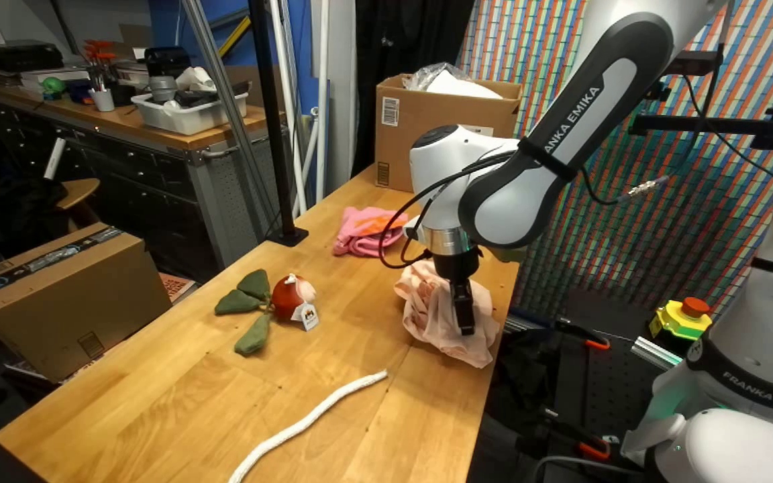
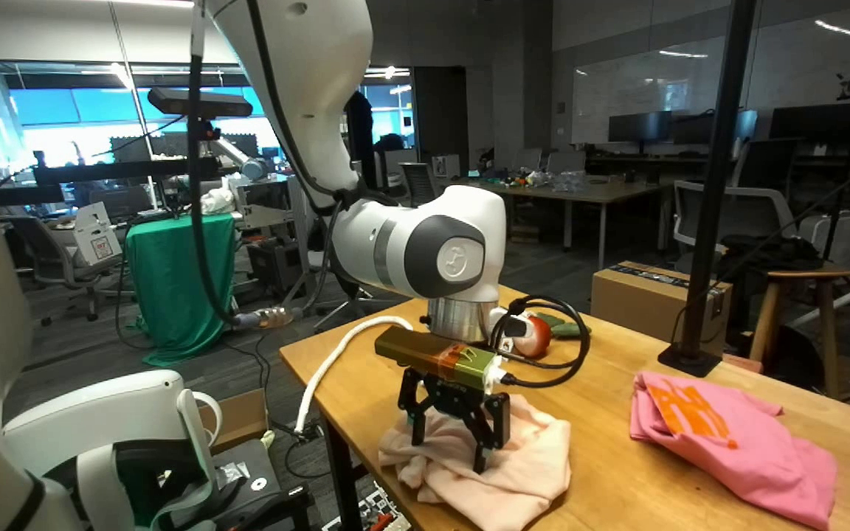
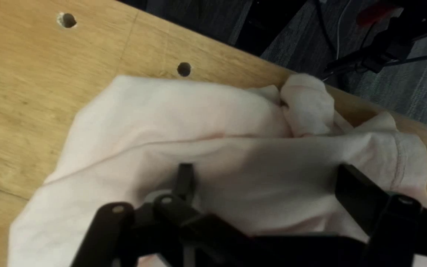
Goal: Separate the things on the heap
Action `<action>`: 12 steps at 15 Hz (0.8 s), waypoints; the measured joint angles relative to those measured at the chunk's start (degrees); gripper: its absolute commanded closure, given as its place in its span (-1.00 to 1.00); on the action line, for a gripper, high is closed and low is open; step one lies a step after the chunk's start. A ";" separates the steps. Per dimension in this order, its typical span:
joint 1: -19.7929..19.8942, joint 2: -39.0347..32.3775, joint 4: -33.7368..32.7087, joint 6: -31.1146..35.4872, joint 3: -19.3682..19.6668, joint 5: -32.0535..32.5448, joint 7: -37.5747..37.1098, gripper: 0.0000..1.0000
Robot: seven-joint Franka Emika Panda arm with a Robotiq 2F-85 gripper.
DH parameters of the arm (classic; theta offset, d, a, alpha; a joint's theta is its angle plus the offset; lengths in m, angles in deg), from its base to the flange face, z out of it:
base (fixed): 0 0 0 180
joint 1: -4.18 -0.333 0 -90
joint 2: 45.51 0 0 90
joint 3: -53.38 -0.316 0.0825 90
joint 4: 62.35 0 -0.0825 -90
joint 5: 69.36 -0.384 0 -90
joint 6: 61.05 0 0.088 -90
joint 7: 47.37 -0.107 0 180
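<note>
A crumpled pale peach cloth [image 1: 427,312] lies near the table edge in both exterior views [image 2: 521,472]; it fills much of the wrist view [image 3: 198,115]. My gripper [image 1: 467,327] points down over it. The fingers are spread wide in an exterior view [image 2: 448,453] and in the wrist view [image 3: 265,168], with cloth surface between them, the tips at or just above it. A folded pink cloth with orange print [image 1: 363,231] lies apart [image 2: 757,450]. A red-orange round plush [image 1: 287,298] with green leaf pieces [image 1: 252,288] and a white rope [image 1: 313,419] lie separately.
The wooden table [image 1: 178,382] has its edge close beside the peach cloth. A black post [image 1: 286,231] stands at the table's side near the pink cloth. A large cardboard box [image 1: 447,127] stands at the table's end. A cable loop [image 2: 580,346] hangs from the wrist.
</note>
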 measured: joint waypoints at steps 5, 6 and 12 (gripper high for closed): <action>-0.05 3.02 0.80 0.34 -0.02 0.01 0.02 -1.00; -0.06 4.07 1.08 0.51 -0.03 0.13 0.05 -1.00; -0.01 12.81 3.93 2.64 0.74 1.70 2.73 -1.00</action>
